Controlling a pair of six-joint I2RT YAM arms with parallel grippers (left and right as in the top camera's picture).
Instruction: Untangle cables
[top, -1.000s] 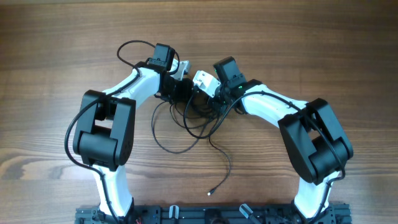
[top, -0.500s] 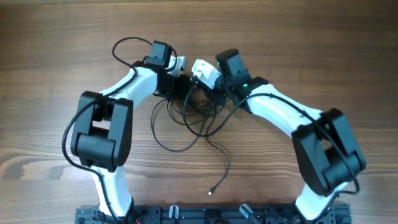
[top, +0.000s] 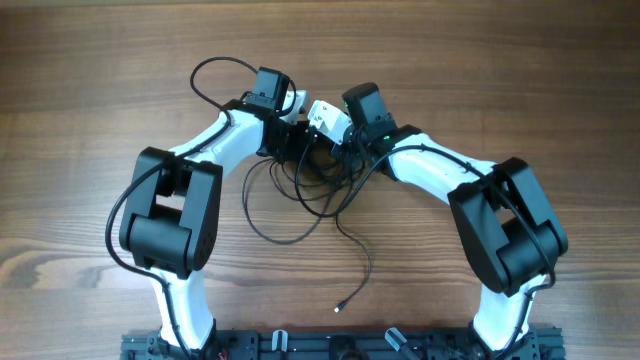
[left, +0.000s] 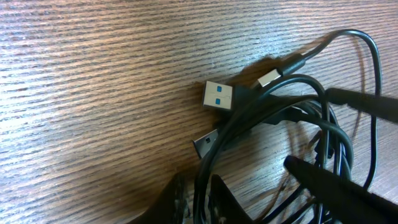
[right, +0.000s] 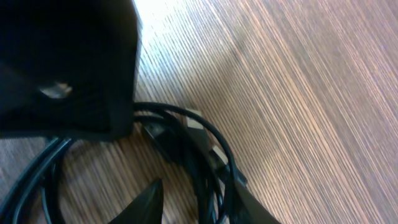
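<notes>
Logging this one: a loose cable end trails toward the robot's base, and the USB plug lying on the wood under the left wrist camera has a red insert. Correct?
Not quite. The USB plug has a blue insert, not red, as the left wrist view shows. The loose cable end does trail toward the robot's base.

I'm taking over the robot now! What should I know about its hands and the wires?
Left gripper: jaws close together with one strand running between them; I cannot tell if it is pinched.
Right gripper: jaws partly apart around several strands; grip unclear.
Cables: bunched between the two grippers mid-table, loops spilling toward the robot's base. A blue USB plug pokes out of the bunch.
Done: one loose end trails free near the base; no cable looks fully separated.
Left: work the looped strands apart, one at a time.
</notes>
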